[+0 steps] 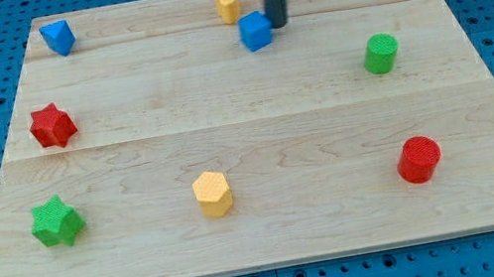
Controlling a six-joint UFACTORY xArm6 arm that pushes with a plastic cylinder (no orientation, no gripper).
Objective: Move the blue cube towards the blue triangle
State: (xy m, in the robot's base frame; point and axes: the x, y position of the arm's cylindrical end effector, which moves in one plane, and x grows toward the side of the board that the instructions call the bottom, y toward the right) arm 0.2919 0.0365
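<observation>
The blue cube (255,30) sits near the view's top, just right of centre. My tip (278,24) touches or nearly touches the cube's right side; the dark rod rises from there out of the view's top. The blue triangle (57,36) lies at the view's top left corner of the wooden board (247,138), far to the left of the cube.
A yellow block (227,5) stands just up and left of the blue cube. A red star (52,125) and a green star (57,222) are at the left. A yellow hexagon (213,193), a red cylinder (418,159) and a green cylinder (380,53) are elsewhere.
</observation>
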